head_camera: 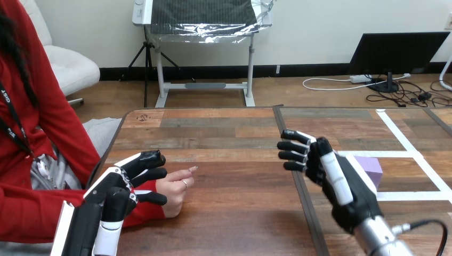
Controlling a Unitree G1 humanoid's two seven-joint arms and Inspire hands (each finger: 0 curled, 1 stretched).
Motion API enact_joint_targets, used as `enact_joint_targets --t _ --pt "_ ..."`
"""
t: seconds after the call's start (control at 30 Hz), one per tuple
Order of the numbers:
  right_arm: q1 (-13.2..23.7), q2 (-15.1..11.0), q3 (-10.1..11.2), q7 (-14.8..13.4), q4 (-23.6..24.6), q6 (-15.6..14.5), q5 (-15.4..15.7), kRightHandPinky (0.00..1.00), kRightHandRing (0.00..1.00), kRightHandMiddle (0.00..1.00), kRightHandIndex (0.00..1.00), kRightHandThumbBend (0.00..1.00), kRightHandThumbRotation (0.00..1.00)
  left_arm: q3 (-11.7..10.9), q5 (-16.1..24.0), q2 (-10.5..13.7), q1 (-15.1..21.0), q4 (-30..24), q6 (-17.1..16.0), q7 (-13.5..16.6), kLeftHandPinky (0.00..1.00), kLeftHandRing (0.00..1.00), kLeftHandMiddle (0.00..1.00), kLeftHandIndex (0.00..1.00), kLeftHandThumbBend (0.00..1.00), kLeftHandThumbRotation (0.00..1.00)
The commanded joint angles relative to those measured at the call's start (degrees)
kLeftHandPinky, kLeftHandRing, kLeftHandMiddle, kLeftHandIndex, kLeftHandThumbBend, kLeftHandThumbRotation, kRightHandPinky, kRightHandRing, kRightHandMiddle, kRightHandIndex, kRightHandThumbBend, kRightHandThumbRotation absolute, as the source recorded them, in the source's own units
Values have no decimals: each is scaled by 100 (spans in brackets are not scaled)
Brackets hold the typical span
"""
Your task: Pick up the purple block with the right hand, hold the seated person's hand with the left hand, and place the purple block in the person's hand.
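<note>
The purple block (371, 169) lies on the right half of the table, inside a square of white tape, partly hidden behind my right hand (326, 169). That hand hovers just left of the block, open and holding nothing, its fingers pointing left. The person's hand (176, 189) rests on the table near the left edge, one finger stretched out. My left hand (114, 184) is over the person's wrist and red sleeve. Its fingers reach out almost straight, above and beside the wrist. I do not see them curled round it.
White tape lines (397, 133) mark squares on the right part of the wooden table (224, 133). A dark seam (298, 186) runs down the tabletop between my two hands. The person sits at the left edge.
</note>
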State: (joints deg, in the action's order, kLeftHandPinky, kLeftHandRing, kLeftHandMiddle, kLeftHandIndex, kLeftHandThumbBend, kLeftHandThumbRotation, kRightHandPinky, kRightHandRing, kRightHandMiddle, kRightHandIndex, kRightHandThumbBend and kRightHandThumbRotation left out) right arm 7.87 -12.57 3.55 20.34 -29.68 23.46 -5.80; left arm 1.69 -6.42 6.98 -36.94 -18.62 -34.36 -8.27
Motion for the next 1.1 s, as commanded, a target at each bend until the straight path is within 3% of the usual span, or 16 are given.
enact_joint_targets --t 0.0,0.27,0.57,0.77,1.07 --pt "2000 -655 83 -554 -1199 653 680 77 83 84 85 74 100 0 -19 -57 479 -71 -15 -20 56 74 76 72 65 100" --pt "2649 -1041 -206 -1067 -2036 803 1405 81 87 88 88 69 100 22 -34 -61 488 -70 -3 -35 56 74 76 72 64 100" --pt "3249 -1266 -437 -1297 -2724 502 1880 85 90 90 89 62 100 -1 3 -47 493 -49 -56 -41 56 74 76 72 62 100" --pt "3591 -1382 -610 -1671 -3175 480 2270 84 89 89 89 56 100 -5 1 -41 469 -76 -41 -43 56 74 76 72 62 100" --pt "4002 -1502 -825 -1993 -3658 152 2714 82 88 89 88 60 100 -29 16 -26 451 -96 -13 -38 56 74 76 72 61 100"
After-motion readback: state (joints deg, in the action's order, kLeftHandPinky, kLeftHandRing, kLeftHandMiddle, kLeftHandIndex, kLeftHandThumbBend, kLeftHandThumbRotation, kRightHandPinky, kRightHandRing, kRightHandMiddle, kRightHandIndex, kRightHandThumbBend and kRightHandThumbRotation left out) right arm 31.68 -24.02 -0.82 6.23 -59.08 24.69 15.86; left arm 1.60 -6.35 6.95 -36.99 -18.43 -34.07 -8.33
